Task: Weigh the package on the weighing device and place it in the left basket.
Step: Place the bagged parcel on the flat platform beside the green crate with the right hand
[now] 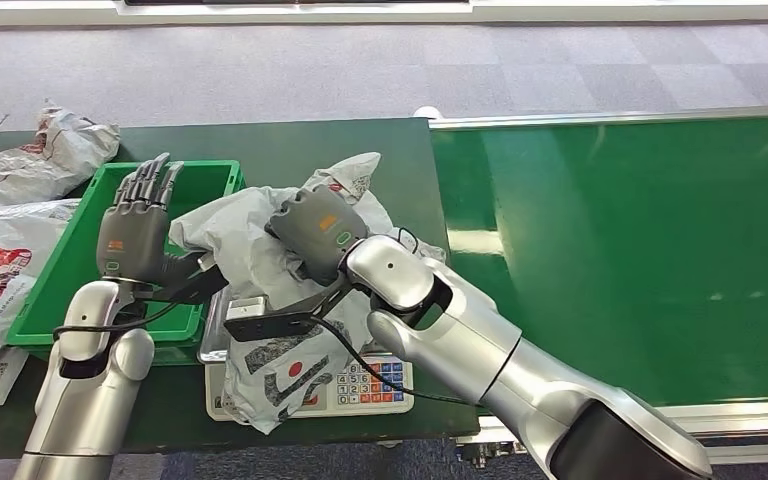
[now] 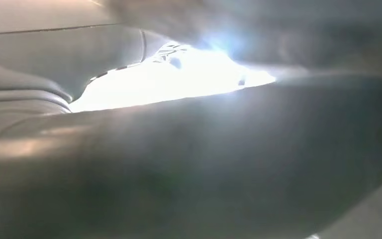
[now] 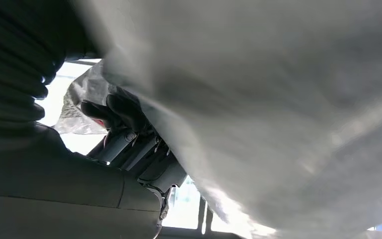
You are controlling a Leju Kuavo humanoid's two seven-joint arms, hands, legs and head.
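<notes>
Lying across the scale (image 1: 360,385), the package (image 1: 260,255) is a crumpled grey-white plastic mailer with black and red print; it covers the scale's steel pan, whose corner shows at the side toward the basket (image 1: 60,290), and hangs over part of the keypad. Its upper end reaches past the scale onto the dark green table (image 1: 360,140).

From the head view, the right hand (image 1: 312,232) sits on the package above the scale, its grey back facing up and its fingers buried in the plastic. In the right wrist view dark fingers (image 3: 122,112) curl against the film of the bag, which looks like a grip, though how tightly they close cannot be told.

The left hand (image 1: 135,232) is raised over the basket. Its fingers (image 1: 150,180) point up and away, straight and close together, with nothing between them. Its thumb side is just beside the package's edge; whether they touch cannot be told. The left wrist view is a blur of grey and glare.

The basket is a green crate just beside the scale. More mailers (image 1: 40,160) lie on its far side, at the table's edge. A green conveyor (image 1: 640,250) runs beside the table, on the scale's other side.
</notes>
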